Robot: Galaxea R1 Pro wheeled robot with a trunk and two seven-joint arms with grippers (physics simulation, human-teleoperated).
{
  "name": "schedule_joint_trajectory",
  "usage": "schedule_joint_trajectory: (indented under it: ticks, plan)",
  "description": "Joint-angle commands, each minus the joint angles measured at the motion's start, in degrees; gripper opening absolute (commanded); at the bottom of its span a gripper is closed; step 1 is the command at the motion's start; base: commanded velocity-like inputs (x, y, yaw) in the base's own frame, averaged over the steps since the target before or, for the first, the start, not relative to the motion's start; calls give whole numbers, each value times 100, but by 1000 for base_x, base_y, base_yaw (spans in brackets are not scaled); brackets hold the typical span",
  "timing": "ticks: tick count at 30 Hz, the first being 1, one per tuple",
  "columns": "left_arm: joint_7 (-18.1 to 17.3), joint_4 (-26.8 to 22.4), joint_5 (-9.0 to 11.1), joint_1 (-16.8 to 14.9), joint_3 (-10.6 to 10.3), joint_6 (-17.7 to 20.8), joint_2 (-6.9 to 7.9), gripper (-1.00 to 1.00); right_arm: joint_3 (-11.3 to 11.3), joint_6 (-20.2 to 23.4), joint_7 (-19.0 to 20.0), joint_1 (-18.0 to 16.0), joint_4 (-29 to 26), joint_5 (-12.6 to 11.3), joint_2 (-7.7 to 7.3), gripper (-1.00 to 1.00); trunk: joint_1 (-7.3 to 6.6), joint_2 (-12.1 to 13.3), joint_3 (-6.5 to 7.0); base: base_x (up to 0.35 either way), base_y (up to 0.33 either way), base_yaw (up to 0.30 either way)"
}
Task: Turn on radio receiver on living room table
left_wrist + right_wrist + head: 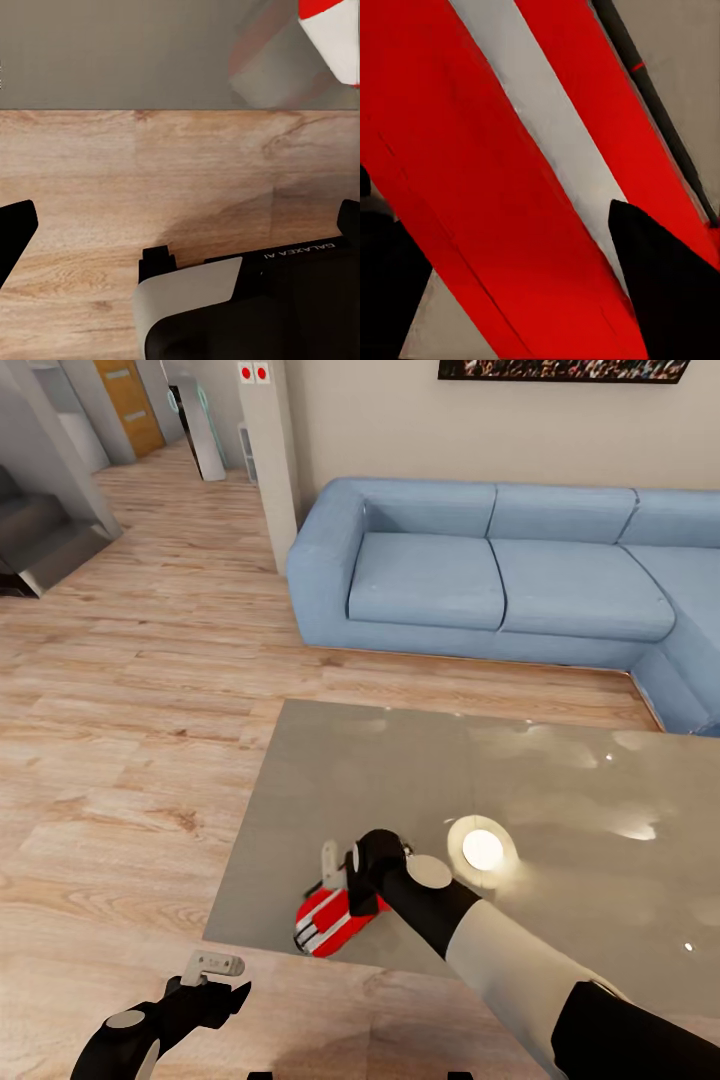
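The red radio receiver (325,922) with its white band is held tilted just above the front left corner of the glossy grey table (560,790). My right gripper (345,880) is right over it, fingers on either side of it. Up close, the radio's red and white stripes (472,150) run between the two dark fingertips (660,285), and its thin dark wire handle (652,97) runs along one side. My left gripper (215,972) hangs open over the wood floor in front of the table's corner. A corner of the radio (337,34) shows beyond the table edge (112,52).
A light-blue sofa (500,570) stands behind the table under the crowd photograph (560,368). A bright lamp reflection (482,848) sits on the tabletop beside my right wrist. A pale pillar (272,460) and grey stairs (40,530) lie far left. Wood floor (130,760) spreads to the left.
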Motion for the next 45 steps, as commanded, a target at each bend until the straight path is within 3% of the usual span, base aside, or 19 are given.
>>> schedule_joint_trajectory:
  ticks: [1, 20, 21, 23, 30, 35, 45]
  plan:
    - [0, -1, 0, 0, 0, 0, 0, 100, 9, 16, 8, 1, 31, -4, 0, -100, 0, 0, 0, 0, 0, 0]
    - [0, 0, 0, 0, 0, 0, 0, 100, 2, 27, -33, 1, 76, 21, 0, -100, 0, 0, 0, 0, 0, 0]
    - [0, 5, 0, 0, 0, -3, 0, 100, -180, 635, 821, -3, -2658, 31, 0, -100, 0, 0, 0, 0, 0, 0]
    - [0, 5, 0, 0, 0, -6, 0, 100, -262, 782, 965, -5, -3026, 38, -97, -100, 0, 0, 0, 0, 0, 0]
    - [0, 4, 0, 0, 0, -7, 0, 100, -453, 933, 1242, -7, -3572, 53, -236, -100, 0, 0, 0, 0, 0, 0]
    - [0, 2, 0, 0, 0, -4, 0, 100, -612, 945, 1273, -5, -3624, 55, -256, -100, 0, 0, 0, 0, 0, 0]
    - [0, 4, 0, 0, 0, -2, 0, 100, -678, 947, 1268, -7, -3634, 55, -261, -100, 0, 0, 0, 0, 0, 0]
